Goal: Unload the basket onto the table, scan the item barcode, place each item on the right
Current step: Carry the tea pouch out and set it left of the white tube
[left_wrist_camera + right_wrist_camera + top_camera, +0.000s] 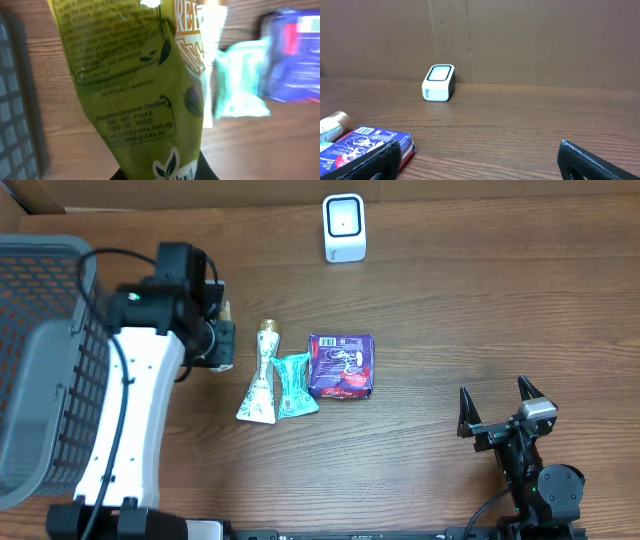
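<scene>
Overhead: left gripper [218, 338] at 9 o'clock, its load hidden under wrist. Scanner [344, 227] at 12. Right gripper [497, 408] at 5, jaws spread wide.
Left wrist: jaws clamped on green packet [135, 85], packet fills frame.
Right wrist: scanner at 11, purple packet [365, 145] at 8.

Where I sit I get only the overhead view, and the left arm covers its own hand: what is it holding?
Observer: The left wrist view shows the left hand shut on a green packet, which fills most of that picture.
Operator: Is a barcode showing on it?
Observer: Yes, at the bottom of the side that faces the wrist camera. That side also carries fine text, with the name Pokka in it.
</scene>
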You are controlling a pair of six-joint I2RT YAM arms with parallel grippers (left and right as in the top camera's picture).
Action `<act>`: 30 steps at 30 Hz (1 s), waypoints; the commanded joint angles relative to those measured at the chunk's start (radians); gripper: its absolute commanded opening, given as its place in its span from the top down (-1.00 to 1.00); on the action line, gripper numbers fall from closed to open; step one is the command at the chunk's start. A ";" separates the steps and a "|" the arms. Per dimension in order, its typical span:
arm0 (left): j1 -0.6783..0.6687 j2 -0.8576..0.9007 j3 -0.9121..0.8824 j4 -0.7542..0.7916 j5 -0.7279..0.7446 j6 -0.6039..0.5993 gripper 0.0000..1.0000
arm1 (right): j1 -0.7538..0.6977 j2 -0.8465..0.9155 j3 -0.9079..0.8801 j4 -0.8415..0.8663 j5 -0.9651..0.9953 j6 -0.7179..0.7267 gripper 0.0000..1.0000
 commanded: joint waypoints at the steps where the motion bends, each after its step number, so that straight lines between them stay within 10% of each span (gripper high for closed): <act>1: -0.002 -0.010 -0.137 0.119 -0.071 0.019 0.92 | 0.004 -0.011 -0.011 0.005 -0.006 0.003 -1.00; 15: -0.002 0.002 -0.508 0.573 -0.065 0.158 0.91 | 0.004 -0.011 -0.011 0.005 -0.006 0.003 -1.00; 24: -0.003 0.001 -0.518 0.606 0.020 0.158 -0.30 | 0.004 -0.011 -0.011 0.005 -0.006 0.003 -1.00; 30: -0.003 -0.003 -0.409 0.565 0.020 0.133 -0.33 | 0.004 -0.011 -0.011 0.005 -0.006 0.003 -1.00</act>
